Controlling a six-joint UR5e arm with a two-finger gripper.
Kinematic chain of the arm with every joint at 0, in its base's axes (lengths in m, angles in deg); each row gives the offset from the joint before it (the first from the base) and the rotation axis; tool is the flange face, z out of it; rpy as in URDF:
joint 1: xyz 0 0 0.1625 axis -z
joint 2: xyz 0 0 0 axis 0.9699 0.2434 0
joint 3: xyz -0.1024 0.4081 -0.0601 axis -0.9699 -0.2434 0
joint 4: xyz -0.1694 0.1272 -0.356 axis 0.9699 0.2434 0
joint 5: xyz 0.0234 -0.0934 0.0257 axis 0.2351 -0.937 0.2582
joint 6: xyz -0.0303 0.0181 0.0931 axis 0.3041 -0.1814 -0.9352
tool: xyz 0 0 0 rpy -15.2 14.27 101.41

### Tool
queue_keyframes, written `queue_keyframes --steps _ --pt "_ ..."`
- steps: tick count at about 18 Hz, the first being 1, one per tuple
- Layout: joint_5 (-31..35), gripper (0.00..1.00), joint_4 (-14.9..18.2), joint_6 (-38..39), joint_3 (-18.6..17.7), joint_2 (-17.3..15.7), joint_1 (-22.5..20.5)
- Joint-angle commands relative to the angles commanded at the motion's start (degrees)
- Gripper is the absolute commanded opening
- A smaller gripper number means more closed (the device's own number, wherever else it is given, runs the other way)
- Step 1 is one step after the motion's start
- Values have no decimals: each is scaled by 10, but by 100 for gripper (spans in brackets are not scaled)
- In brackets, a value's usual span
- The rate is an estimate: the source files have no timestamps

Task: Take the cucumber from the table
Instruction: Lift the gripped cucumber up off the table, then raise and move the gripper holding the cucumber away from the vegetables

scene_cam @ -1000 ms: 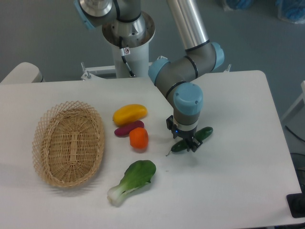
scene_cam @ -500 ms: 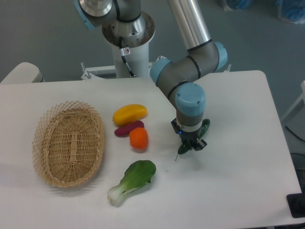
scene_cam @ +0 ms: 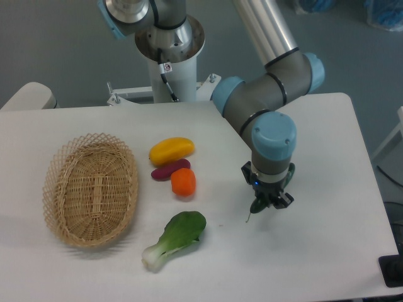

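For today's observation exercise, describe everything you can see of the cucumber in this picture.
The cucumber is small, slim, dark green and glossy. Most of it is hidden behind the hand, which is shut on it; only bits show either side of the wrist, plus a thin stem tip pointing down-left. It hangs steeply tilted, right of the other vegetables. Whether the stem tip touches the white table cannot be told.

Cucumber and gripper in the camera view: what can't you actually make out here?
- cucumber: mostly hidden behind the gripper and wrist; only both dark green ends and the thin stem tip show.
- Finger contact: too small and dark to see how the fingers meet it.
- Lift: cannot tell whether it clears the table.
- Arm: cut off by the top edge.
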Motion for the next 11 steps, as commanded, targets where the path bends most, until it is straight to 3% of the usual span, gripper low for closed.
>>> queue_keyframes --steps 4,11 --pt "0 35 54 0 58 23 0" --pt "-11 34 75 -13 88 32 -2"
